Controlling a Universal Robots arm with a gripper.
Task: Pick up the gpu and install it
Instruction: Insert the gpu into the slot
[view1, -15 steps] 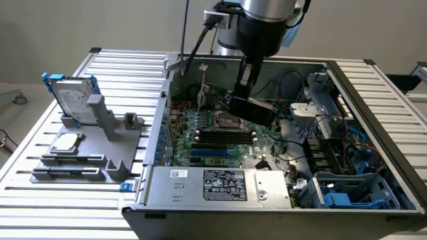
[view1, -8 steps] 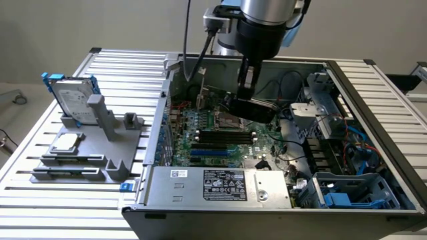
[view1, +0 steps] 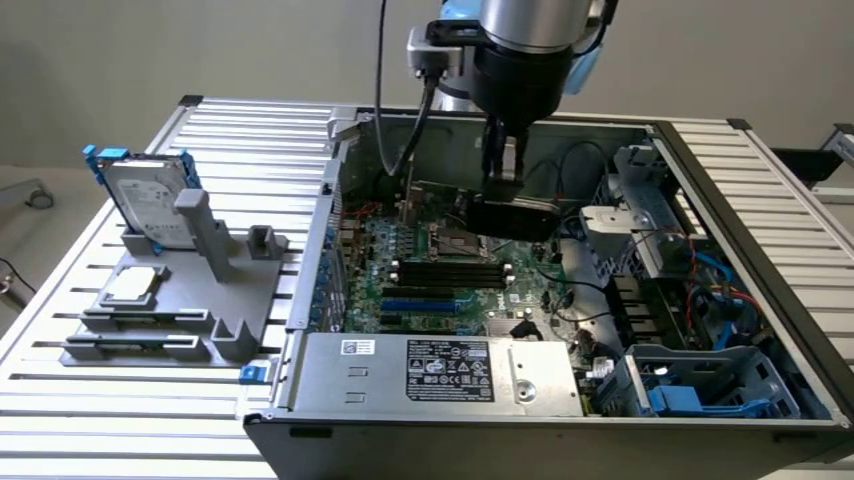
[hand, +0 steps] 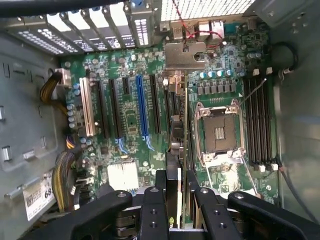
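The gpu (view1: 518, 216) was seen clamped edge-on in the fingers of the gripper (view1: 503, 182), down inside the case (view1: 534, 450) and hung over the motherboard (view1: 400, 250), right beside the empty cpu socket (hand: 220, 132). If the card's edge wasn't lined up with its slot, it could've been jammed against the board or the socket pins. The silver bracket (hand: 185, 54) could've been snagged on the rear slot covers (hand: 90, 22) too.

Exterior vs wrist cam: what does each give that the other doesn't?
Exterior view: the hard drive in its blue frame and the square silver chip on the grey fixture beside the case. Wrist view: the gpu edge-on with its silver end bracket, and the rear slot covers. Both: the gripper shut on the gpu over the motherboard, beside the empty CPU socket and the blue slot.
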